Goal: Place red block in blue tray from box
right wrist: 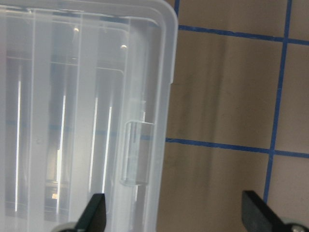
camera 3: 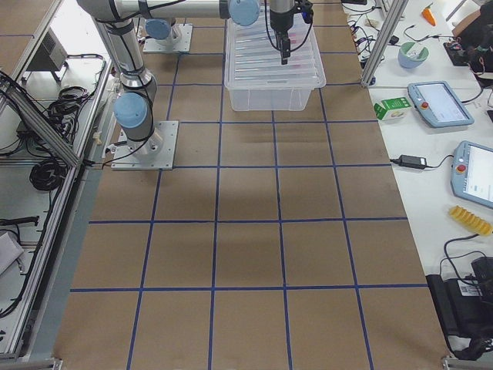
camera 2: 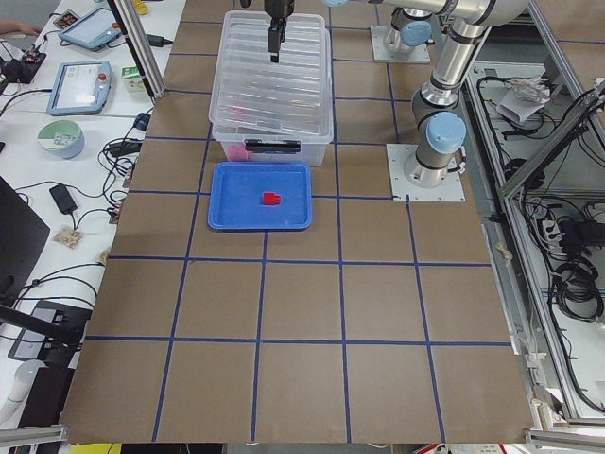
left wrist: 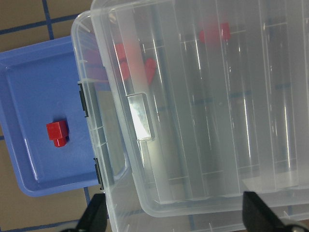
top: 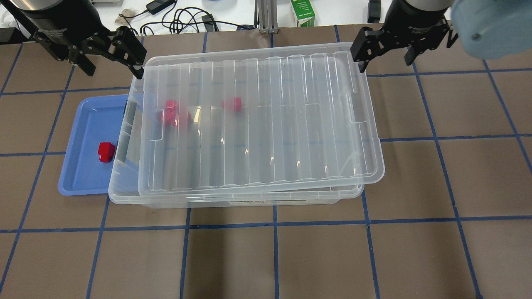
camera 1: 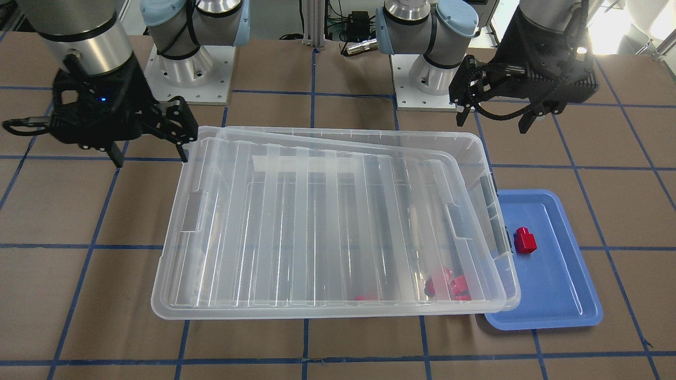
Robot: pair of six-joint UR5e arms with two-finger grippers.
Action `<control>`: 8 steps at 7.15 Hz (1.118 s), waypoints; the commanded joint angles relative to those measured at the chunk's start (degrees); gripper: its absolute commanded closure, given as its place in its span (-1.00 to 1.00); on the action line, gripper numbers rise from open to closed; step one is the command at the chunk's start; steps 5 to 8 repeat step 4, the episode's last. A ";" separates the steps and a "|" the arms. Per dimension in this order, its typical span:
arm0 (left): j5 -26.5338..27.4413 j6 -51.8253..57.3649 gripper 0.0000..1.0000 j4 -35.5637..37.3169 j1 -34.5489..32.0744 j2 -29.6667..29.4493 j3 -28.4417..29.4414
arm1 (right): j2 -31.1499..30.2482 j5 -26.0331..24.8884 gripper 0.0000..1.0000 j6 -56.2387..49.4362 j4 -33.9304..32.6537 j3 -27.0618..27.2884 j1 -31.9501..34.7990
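The red block [top: 106, 151] lies in the blue tray [top: 81, 178], also in the front view [camera 1: 525, 240] and the left wrist view [left wrist: 57, 133]. The tray is partly tucked under the end of the clear box [top: 232, 199]. The ribbed lid [top: 257, 120] rests skewed on the box. Other small red blocks [top: 172, 116] show through the lid inside the box. My left gripper [top: 113, 68] is open and empty, above the box's far corner on the tray side. My right gripper [top: 384, 62] is open and empty, above the opposite far corner.
The blue tray [camera 1: 554, 285] sits on brown table paper with blue tape lines. The arm bases [camera 1: 187, 63] stand behind the box in the front view. A green carton [top: 302, 12] and cables lie past the table's far edge.
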 commanded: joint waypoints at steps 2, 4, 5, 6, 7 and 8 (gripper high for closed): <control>1.00 -1.03 -1.00 0.28 0.27 0.05 0.12 | 0.24 -0.56 -1.00 1.49 -0.04 0.14 2.08; 1.10 -4.01 -1.00 0.28 0.18 0.22 0.12 | 0.24 -0.47 -1.00 1.66 -0.21 -0.13 2.08; 1.10 -4.01 -1.00 0.28 0.18 0.22 0.12 | 0.24 -0.47 -1.00 1.66 -0.21 -0.13 2.08; 1.10 -4.01 -1.00 0.28 0.18 0.22 0.12 | 0.24 -0.47 -1.00 1.66 -0.21 -0.13 2.08; 1.10 -4.01 -1.00 0.28 0.18 0.22 0.12 | 0.24 -0.47 -1.00 1.66 -0.21 -0.13 2.08; 1.10 -4.01 -1.00 0.28 0.18 0.22 0.12 | 0.24 -0.47 -1.00 1.66 -0.21 -0.13 2.08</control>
